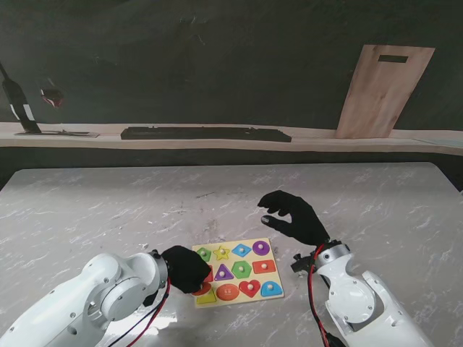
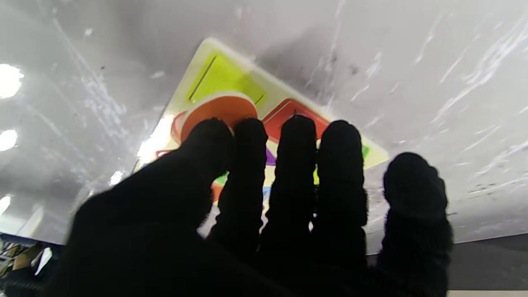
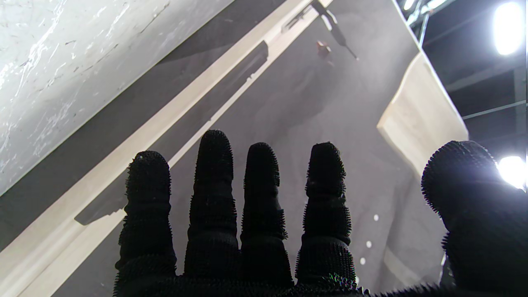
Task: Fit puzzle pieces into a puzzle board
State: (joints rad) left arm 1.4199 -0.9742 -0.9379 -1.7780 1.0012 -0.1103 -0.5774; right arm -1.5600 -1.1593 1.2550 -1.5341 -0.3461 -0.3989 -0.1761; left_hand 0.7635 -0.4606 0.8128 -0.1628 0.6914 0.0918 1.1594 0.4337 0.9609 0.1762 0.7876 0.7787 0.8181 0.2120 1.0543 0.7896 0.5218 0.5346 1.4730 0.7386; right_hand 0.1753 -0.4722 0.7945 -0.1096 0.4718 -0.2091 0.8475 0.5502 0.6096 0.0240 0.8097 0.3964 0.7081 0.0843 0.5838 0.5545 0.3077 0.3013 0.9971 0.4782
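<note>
Your pale yellow wooden puzzle board (image 1: 236,272) lies flat on the white marbled table (image 1: 108,202), and every other position here is taken from it. Its visible recesses hold coloured shapes: a green hexagon piece (image 1: 241,269) at its middle and a red heart piece (image 1: 249,288) in the row nearest you.

Your left hand (image 1: 186,267), in a black glove, lies over the board's left edge. Its fingers (image 2: 297,144) are pressed side by side, the little finger apart, and the thumb and index finger pinch an orange round piece. I judge it is seating a piece.

Your right hand (image 1: 293,217) hangs raised beyond the board's far right corner, fingers (image 3: 214,165) spread and loosely curled, empty, probably parked clear.

The left glove hides the board's left column, so you cannot confirm those pieces are seated. The orange round piece (image 2: 220,111) in the fingertips looks raised, though blur prevents certainty.
</note>
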